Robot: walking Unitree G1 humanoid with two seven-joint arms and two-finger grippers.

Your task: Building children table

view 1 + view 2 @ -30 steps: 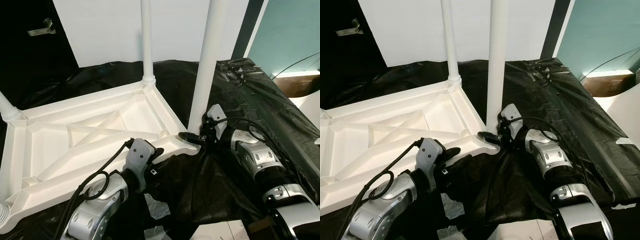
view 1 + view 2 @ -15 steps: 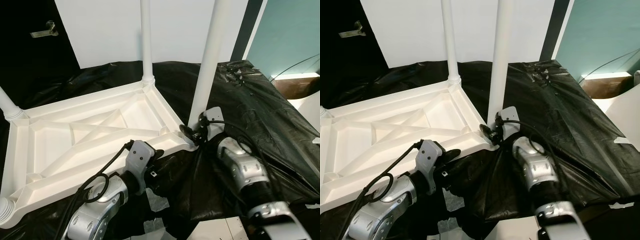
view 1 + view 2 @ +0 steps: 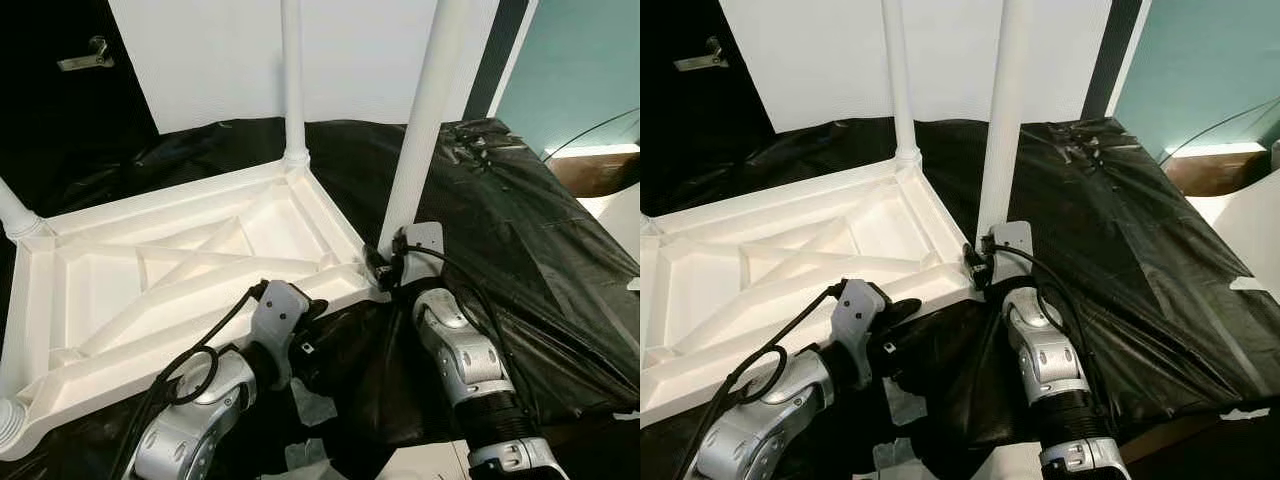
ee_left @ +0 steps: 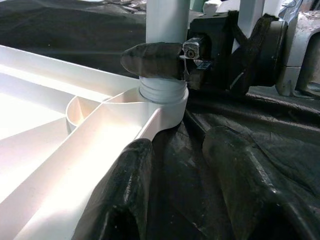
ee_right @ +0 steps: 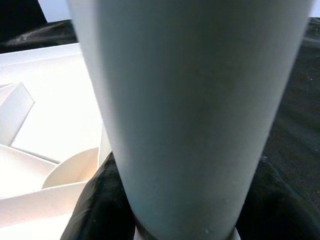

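Right gripper (image 3: 383, 268) is clamped round the near-right table leg (image 3: 420, 130) at its socket; left gripper (image 4: 190, 190) rests spread apart nearby. Leg looks maybe not fully seated, so a sideways tug could tip it out.

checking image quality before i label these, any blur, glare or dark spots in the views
Left and right eye views: sharp, evenly lit; the black sheet shows soft glare on its wrinkles, the far left corner is dark. Left wrist view: the left gripper fingers are blurred up close, while the table leg base and right gripper are sharper. Right wrist view: the leg is so close it looks soft and featureless.
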